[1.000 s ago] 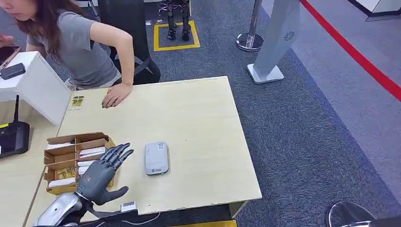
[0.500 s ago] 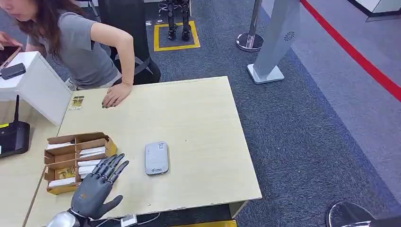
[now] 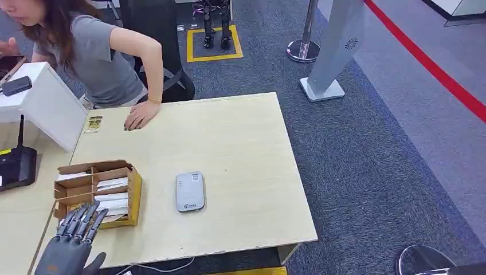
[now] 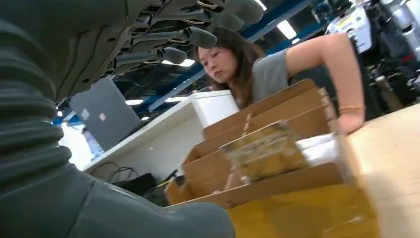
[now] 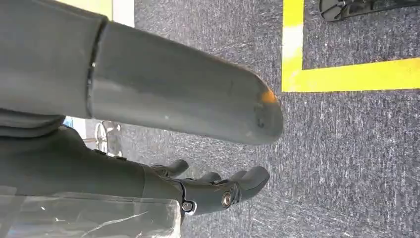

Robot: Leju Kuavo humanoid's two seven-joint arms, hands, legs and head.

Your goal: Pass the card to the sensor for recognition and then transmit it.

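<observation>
One person's hand [image 3: 139, 117] rests on the table [image 3: 240, 143]; both robot hands, left [image 3: 71, 243] and right [image 5: 218, 191], spread empty.

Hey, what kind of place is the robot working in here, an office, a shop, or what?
Probably a demo or exhibition hall: a red barrier belt and a stanchion post fence off the carpet, and the wooden table holds a card reader and a cardboard box of cards.

A person in a grey T-shirt [image 3: 97, 60] leans in at upper left, one hand [image 3: 137, 118] flat on the pale wooden table [image 3: 240, 143]. A white box [image 3: 49, 106] and a black router [image 3: 17, 166] sit at far left — beyond, a chrome stanchion base [image 3: 302, 50], yellow floor tape [image 3: 213, 56] and a red barrier belt above grey carpet.
</observation>
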